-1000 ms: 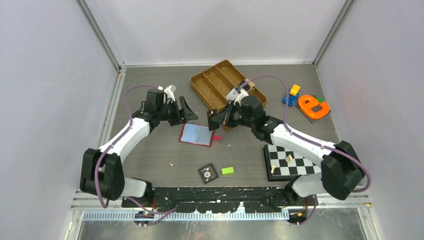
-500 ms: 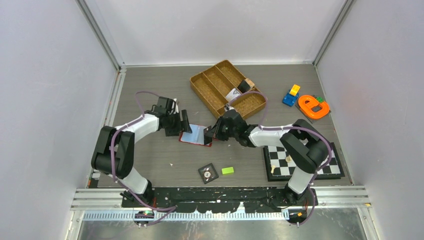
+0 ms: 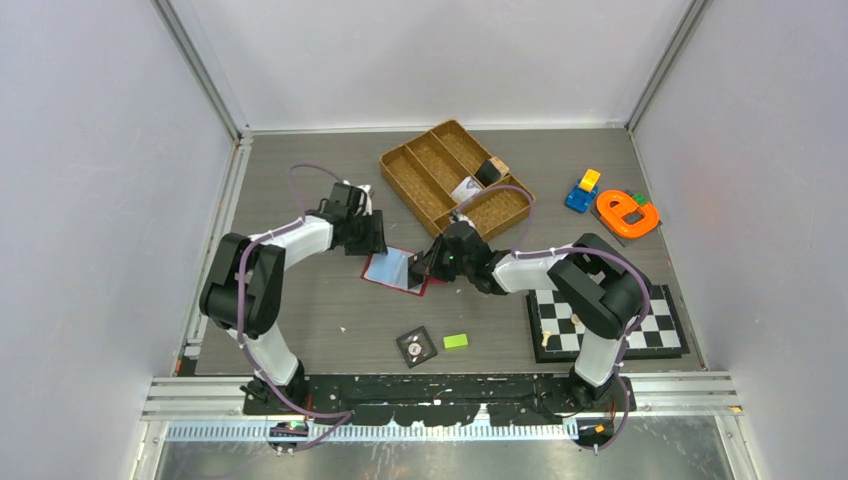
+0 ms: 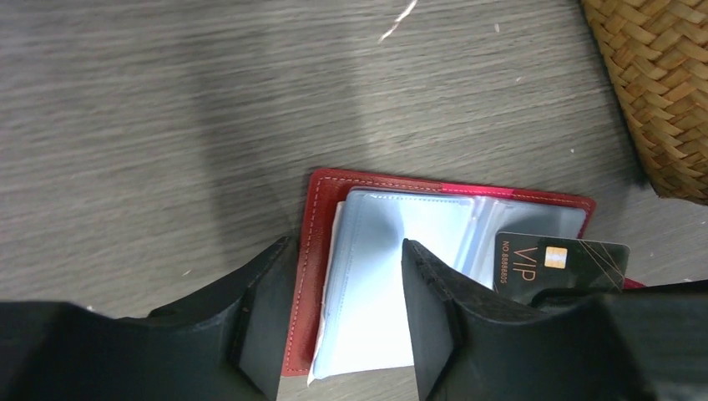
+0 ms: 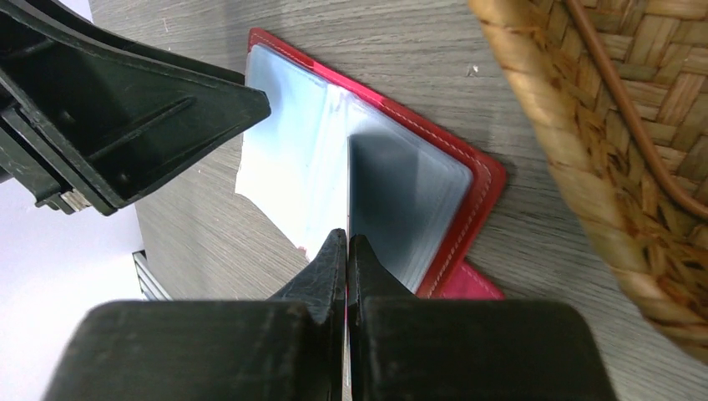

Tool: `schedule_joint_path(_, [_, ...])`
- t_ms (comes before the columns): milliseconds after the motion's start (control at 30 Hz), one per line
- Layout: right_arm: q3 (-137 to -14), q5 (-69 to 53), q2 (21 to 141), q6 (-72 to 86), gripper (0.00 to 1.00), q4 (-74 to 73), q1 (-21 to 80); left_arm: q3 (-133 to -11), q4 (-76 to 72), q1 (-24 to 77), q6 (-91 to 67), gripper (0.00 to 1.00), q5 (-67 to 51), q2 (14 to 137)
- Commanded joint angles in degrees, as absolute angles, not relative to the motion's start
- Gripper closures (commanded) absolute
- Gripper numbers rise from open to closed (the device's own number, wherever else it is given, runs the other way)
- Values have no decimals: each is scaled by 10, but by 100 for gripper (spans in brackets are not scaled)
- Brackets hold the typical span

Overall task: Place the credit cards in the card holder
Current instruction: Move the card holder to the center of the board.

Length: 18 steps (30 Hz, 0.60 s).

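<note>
The red card holder (image 3: 388,270) lies open on the table, its light blue pockets up (image 4: 392,251). My left gripper (image 3: 368,238) is open, and its jaws straddle the holder's left edge and pocket stack (image 4: 345,244). My right gripper (image 3: 426,262) is shut on a black credit card marked VIP (image 4: 559,263). It holds the card on edge over the holder's right-hand pockets. In the right wrist view the card (image 5: 347,188) shows edge-on above the closed fingertips of the right gripper (image 5: 347,236). I cannot tell whether the card's edge is inside a pocket.
A woven brown divided tray (image 3: 440,165) stands just behind the holder, with a pale flat item (image 3: 465,188) in it. A black tile with a dial (image 3: 416,346) and a green block (image 3: 456,341) lie near the front. A chessboard (image 3: 640,330) and toys (image 3: 628,213) are at the right.
Both grippers came down onto the open holder. The left came down over its left edge; the right carried the card down and left onto the right-hand pockets.
</note>
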State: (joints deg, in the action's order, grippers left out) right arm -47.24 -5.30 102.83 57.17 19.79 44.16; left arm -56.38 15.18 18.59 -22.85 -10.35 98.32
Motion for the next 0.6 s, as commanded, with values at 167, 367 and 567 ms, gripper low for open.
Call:
schedule_joint_path(167, [-435,-12,969,576,100,191,444,-537,155,253,-205,57,-59,1005])
schedule_joint_path(367, [-375,-8,899,596,99,165,444,-486,145,306,-253,62,-46,978])
schedule_joint_path(567, [-311,-51,859,613,100,217,444,-460,169,351,-332,62,-29,951])
